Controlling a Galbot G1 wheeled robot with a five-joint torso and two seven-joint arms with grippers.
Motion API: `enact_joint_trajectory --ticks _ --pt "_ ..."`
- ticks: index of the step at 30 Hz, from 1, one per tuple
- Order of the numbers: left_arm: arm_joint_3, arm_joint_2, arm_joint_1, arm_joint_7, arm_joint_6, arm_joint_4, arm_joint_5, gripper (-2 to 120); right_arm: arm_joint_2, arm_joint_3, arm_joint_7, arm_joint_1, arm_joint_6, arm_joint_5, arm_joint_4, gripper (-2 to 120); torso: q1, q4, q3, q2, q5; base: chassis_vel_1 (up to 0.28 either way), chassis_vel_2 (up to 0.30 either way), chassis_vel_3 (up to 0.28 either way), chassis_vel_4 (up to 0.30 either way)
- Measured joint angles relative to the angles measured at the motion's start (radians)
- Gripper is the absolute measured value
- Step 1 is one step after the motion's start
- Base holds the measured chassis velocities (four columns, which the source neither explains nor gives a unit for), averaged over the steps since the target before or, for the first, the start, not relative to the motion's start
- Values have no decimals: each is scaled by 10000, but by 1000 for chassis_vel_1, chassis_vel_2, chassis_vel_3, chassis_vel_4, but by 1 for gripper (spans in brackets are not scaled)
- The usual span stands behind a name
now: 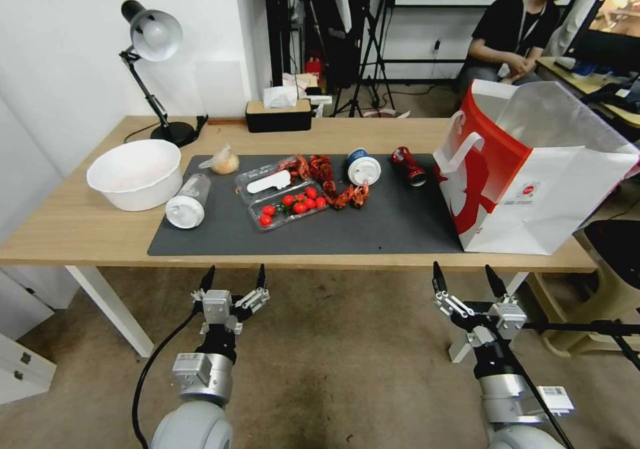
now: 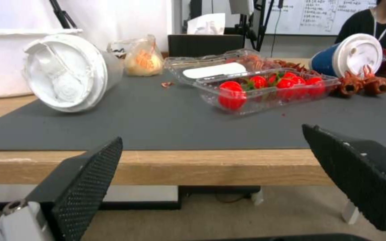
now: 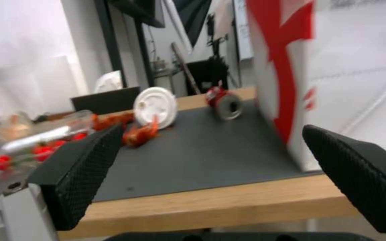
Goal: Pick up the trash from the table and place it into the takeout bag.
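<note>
Trash lies on the table's (image 1: 80, 225) dark mat (image 1: 373, 225): a clear white-capped bottle (image 1: 188, 200) (image 2: 65, 72) on its side, a small bag of orange food (image 1: 225, 162) (image 2: 143, 60), a tipped blue-white cup (image 1: 363, 167) (image 3: 155, 107) and a crushed red can (image 1: 409, 165) (image 3: 224, 105). A round white bowl (image 1: 133, 172) stands at the left. The takeout bag (image 1: 533, 175) (image 3: 336, 67) stands open at the right end. My left gripper (image 1: 233, 281) (image 2: 211, 134) and right gripper (image 1: 469, 281) (image 3: 211, 129) hover open before the table's front edge, holding nothing.
An open clear clamshell of cherry tomatoes (image 1: 287, 199) (image 2: 264, 87) and red crayfish shells (image 1: 351, 195) lie mid-mat. A desk lamp (image 1: 153, 35) and a black tissue box (image 1: 278, 115) stand along the back edge. Bare mat lies in front of the can and cup.
</note>
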Motion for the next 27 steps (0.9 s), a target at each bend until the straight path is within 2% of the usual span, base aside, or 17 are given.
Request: enact_joint_trajectory --ticks 7,14,27 --pt "-6 92 -63 -7 -6 -15 -51 100 -614 -727 808 1176 -1535 1202 563 100 0 0 0 0 -3 0 0 0 0" --pt "-32 109 -46 -11 -70 -58 -72 100 -935 -1632 1703 3145 -2497 882 129 100 1 0 1 -1 -3 0 0 0 0" --pt "-156 94 63 -26 -45 -217 -52 100 -863 -2748 3253 5169 -4001 845 -663 100 1 0 1 -1 -2 0 0 0 0"
